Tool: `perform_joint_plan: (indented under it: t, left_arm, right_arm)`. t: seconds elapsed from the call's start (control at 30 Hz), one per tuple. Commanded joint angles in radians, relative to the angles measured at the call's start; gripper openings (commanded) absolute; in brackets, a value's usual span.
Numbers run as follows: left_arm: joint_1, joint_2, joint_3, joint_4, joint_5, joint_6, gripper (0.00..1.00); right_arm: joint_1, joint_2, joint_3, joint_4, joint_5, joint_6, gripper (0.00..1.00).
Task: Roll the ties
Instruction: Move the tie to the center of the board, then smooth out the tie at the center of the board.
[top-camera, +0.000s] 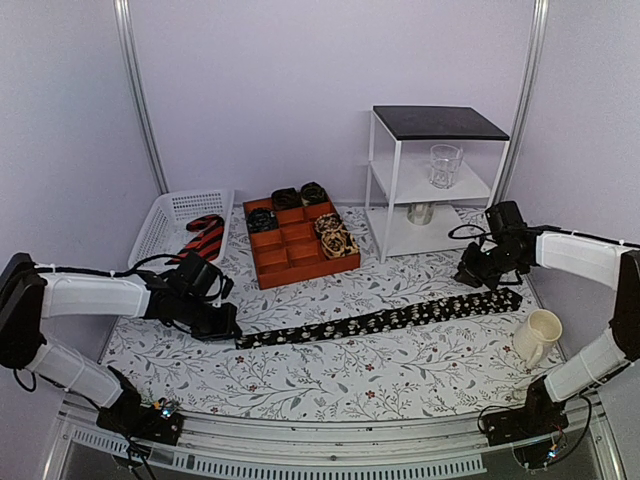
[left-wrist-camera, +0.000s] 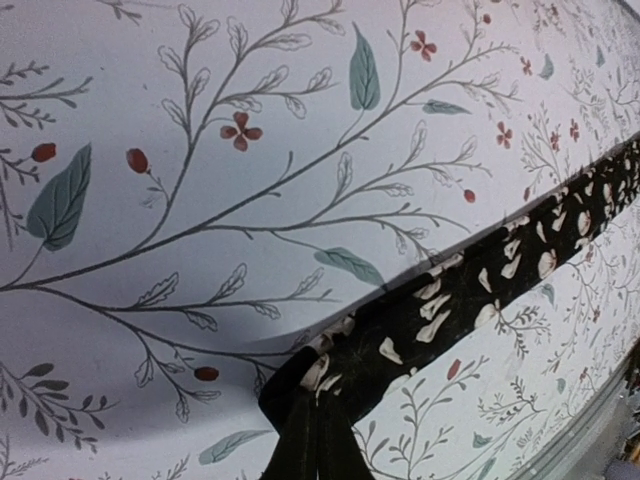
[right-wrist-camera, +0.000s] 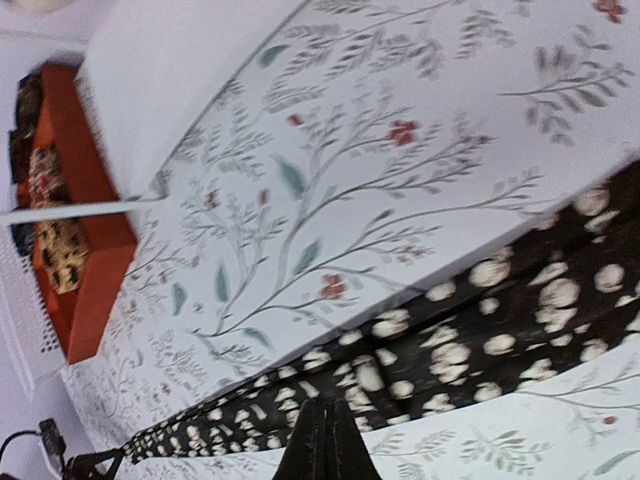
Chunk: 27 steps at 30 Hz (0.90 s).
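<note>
Both tools clenched: left tool (left-wrist-camera: 315, 425) pinches black tie (top-camera: 380, 320) at 9 o'clock tip, right tool (right-wrist-camera: 325, 438) hovers near 3 o'clock end

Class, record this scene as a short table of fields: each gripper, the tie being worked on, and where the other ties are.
Left gripper: shut on the narrow end of the dotted tie
Right gripper: shut, by the tie's wide end
Dotted tie: flat, stretched across the table
Rolled ties: in the orange tray
Striped tie: in the white basket
</note>
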Motion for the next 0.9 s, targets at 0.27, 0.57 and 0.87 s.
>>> perform_joint_plan:
  t: [0.27,0.57,0.87]
  left_arm:
    - [0.012,0.041,-0.057,0.059,-0.058,-0.005,0.0]
    - [0.014,-0.017,0.011,-0.016,-0.073,0.003,0.0]
    - [0.012,-0.082,-0.04,0.056,0.103,-0.004,0.0]
  right_arm:
    - [0.369,0.031,-0.044,0.46,-0.098,0.157,0.0]
    - [0.593,0.308,0.182,0.548,-0.112,0.169,0.0]
    - [0.707,0.574,0.326,0.707,-0.201,0.231,0.0]
